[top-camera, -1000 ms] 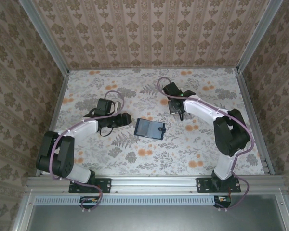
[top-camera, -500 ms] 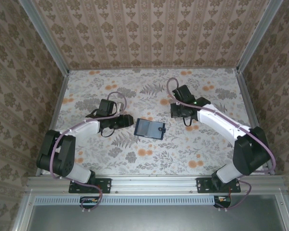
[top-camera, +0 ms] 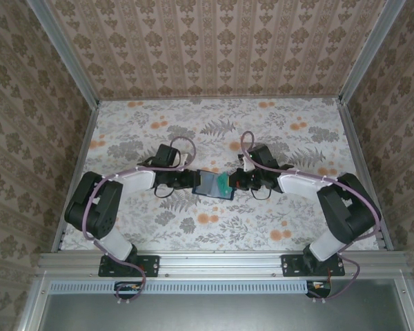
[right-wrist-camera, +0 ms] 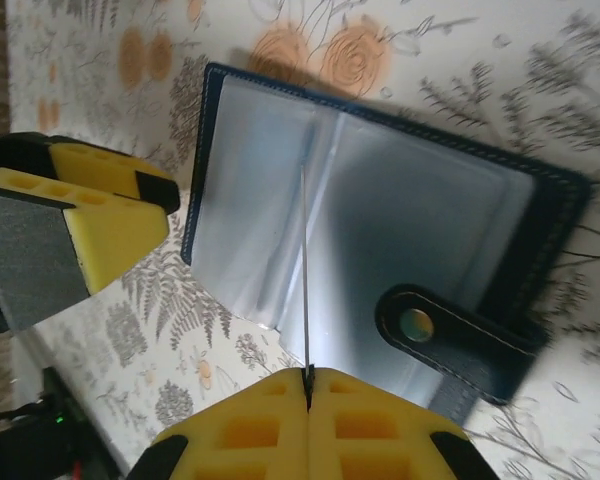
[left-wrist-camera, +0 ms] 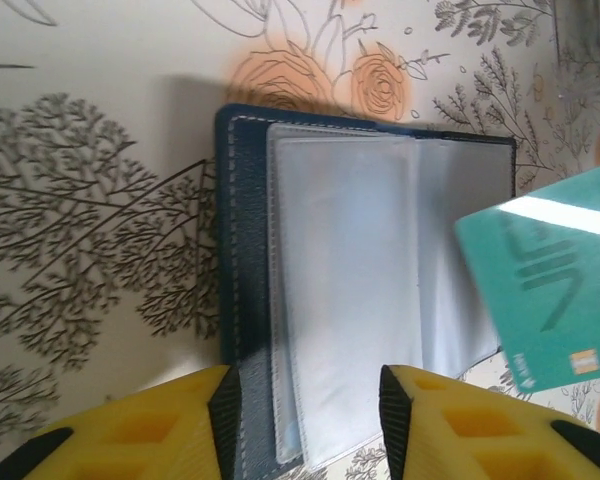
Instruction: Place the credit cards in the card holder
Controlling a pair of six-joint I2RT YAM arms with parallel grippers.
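Starting at your right gripper (right-wrist-camera: 307, 385): its jaws are pressed together on one edge of a teal-green credit card (left-wrist-camera: 545, 290), held on edge so that the right wrist camera sees it as a thin line reaching over the open card holder (right-wrist-camera: 430, 200); that edge-on hold looks chosen so the card's free edge can slide under a clear sleeve (left-wrist-camera: 350, 300) rather than land flat on top.

Your left gripper (left-wrist-camera: 305, 425) comes in from the opposite side with its jaws apart, the holder's nearer edge and its stack of sleeves lying between the yellow fingers (left-wrist-camera: 130, 435); whether they pinch it or merely straddle it you cannot tell, but the placing reads as a brace, so the holder does not skate when the card pushes in.

The holder lies opened flat about the middle of the table (top-camera: 152, 117), a little toward the near edge, between the two grippers; its snap tab (right-wrist-camera: 420, 325) sticks out on the right gripper's side, so mind it, since it sits close to the card's path. The card is not yet in a pocket, as far as the views let you judge.
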